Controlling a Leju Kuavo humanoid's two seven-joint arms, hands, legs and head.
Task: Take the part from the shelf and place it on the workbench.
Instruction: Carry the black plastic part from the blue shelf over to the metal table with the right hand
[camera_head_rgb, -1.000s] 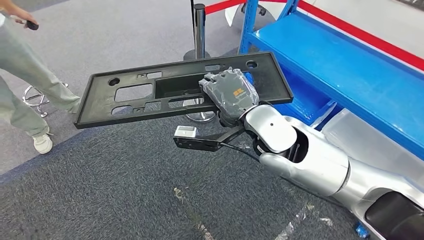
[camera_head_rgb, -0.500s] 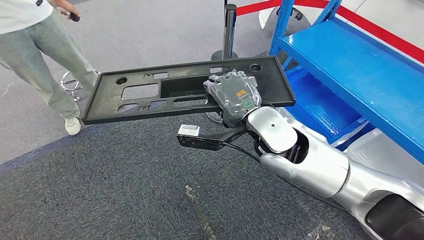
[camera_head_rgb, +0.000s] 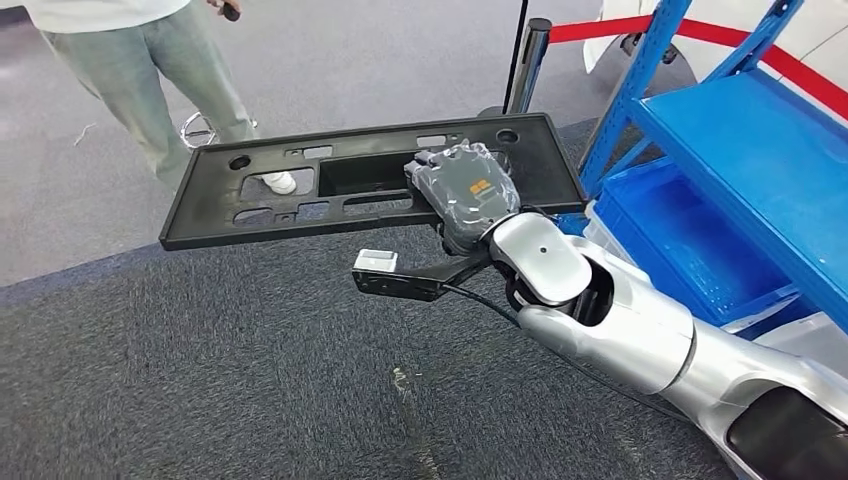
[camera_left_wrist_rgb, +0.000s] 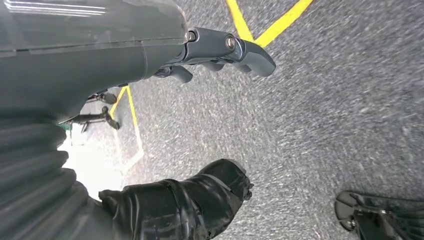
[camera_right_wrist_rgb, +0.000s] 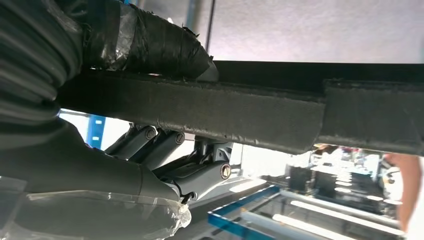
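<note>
The long, flat black plastic panel with moulded cut-outs and a raised rim (camera_head_rgb: 330, 180) is off the shelf and carried level above the grey carpeted floor (camera_head_rgb: 200, 370), just beside the blue steel shelf unit (camera_head_rgb: 760, 150). The right robot hand (camera_head_rgb: 463, 190) is clamped on its near long edge toward one end, thumb on one face and fingers on the other. The panel looks stiff and fairly light. Held off-centre, its free end overhangs widely, so it may twist or slip; a hold nearer mid-length would carry it steadier. The left robot hand (camera_left_wrist_rgb: 200, 50) hangs over the carpet, fingers apart and holding nothing. A person in pale trousers (camera_head_rgb: 150, 70) stands beyond the panel. No bench is in sight.
</note>
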